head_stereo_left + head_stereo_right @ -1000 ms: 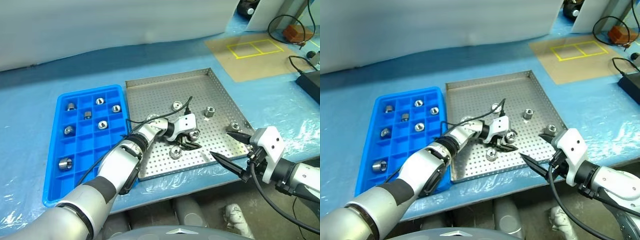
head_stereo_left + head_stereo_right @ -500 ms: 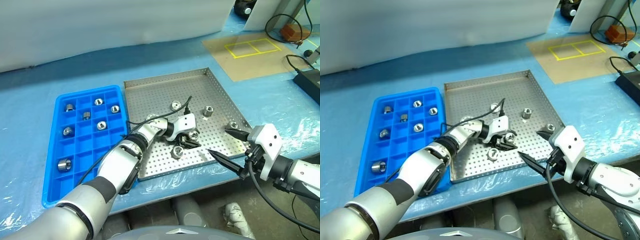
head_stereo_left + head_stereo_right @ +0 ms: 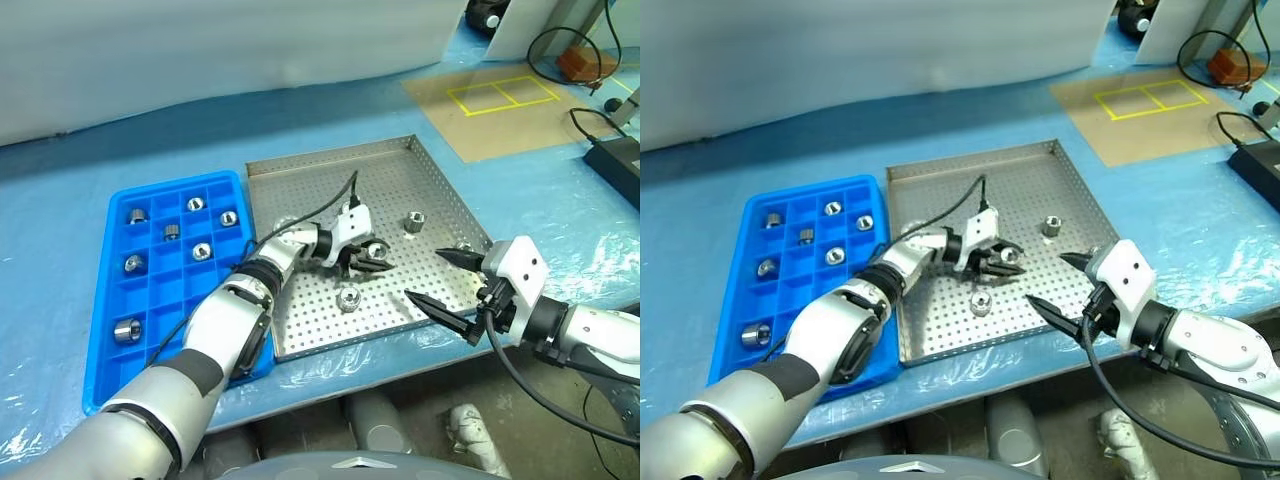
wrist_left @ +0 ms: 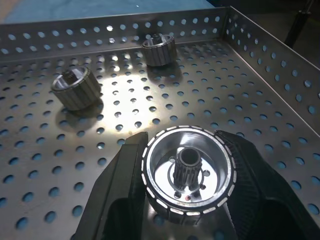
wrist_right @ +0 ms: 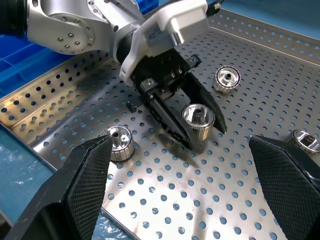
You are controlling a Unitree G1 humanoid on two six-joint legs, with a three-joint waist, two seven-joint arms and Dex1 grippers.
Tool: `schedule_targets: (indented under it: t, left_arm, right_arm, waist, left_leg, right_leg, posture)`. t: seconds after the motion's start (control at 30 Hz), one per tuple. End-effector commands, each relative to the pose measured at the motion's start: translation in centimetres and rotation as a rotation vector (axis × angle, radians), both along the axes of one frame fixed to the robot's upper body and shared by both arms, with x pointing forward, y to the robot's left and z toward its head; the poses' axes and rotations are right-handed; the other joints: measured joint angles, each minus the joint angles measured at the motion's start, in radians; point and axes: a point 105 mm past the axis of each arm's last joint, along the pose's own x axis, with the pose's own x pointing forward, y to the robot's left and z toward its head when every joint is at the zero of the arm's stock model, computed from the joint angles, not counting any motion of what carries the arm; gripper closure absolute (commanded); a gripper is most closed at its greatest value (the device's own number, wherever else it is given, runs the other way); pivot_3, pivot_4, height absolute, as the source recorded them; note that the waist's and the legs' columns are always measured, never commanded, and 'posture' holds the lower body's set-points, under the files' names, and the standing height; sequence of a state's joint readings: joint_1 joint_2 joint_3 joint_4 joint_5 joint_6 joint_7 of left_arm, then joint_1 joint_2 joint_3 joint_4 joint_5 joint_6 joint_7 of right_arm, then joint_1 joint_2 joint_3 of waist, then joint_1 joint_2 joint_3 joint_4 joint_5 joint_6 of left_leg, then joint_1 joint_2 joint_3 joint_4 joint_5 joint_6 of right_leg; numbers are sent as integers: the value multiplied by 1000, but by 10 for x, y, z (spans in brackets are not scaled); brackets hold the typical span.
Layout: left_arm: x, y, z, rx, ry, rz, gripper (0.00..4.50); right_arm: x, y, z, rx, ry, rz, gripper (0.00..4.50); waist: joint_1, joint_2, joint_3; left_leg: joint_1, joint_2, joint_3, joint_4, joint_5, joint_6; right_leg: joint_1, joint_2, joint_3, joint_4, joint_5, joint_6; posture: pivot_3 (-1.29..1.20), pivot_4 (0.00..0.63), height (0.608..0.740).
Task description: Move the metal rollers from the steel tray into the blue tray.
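No legible markings. Steel tray sits right of blue tray, edges adjacent; blue tray holds seven metal rollers. Left gripper clenched on one roller above steel tray floor. Right gripper fully spread, near tray's front-right corner. Taped yellow rectangle beyond.

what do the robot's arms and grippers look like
Both arms have glossy silver-grey shells with black joint bands. Each ends in a white blocky wrist housing carrying two black tapered fingers, pointed at the tips. The left gripper has a thin black cable looping over its wrist; its finger pads are broad and matte black. The right gripper has a thick black cable trailing under its forearm.
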State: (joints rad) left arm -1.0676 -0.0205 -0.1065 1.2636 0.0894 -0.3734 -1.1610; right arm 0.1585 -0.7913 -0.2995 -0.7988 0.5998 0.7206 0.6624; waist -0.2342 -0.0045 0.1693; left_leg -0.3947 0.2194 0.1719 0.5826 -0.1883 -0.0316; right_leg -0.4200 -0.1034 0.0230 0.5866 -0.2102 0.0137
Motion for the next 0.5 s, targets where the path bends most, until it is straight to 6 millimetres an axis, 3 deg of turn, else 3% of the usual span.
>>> schedule_targets:
  t: [0.03,0.17,0.3,0.5]
  left_arm:
    - [12,16,45,-116,-103,-3,2689]
    - [10,57,57,-174,-20,-9,2689]
    - [-21,101,33,-91,18,-9,2689]
    - [-30,153,51,-103,-51,237,2689]
  right_arm:
    - [6,7,5,-2,-37,56,0]
    - [22,17,4,11,-47,130,0]
    - [40,33,3,22,-55,237,0]
    - [64,60,0,37,-61,403,0]
  waist:
    - [1,0,0]
    - [8,0,0]
    - [28,1,0]
    - [153,0,1]
  left_leg:
    - [0,0,0,0,0,0]
    - [1,0,0,0,0,0]
    - [5,1,0,-3,0,0]
    - [5,6,0,-4,3,-4]
  right_leg:
    - [0,0,0,0,0,0]
    - [0,-1,-1,2,0,0]
    - [0,-1,0,3,0,-1]
    - [-1,1,-5,9,0,-2]
  posture:
    - [-556,150,740]
    - [-443,150,740]
    - [-281,150,740]
    - [-101,150,740]
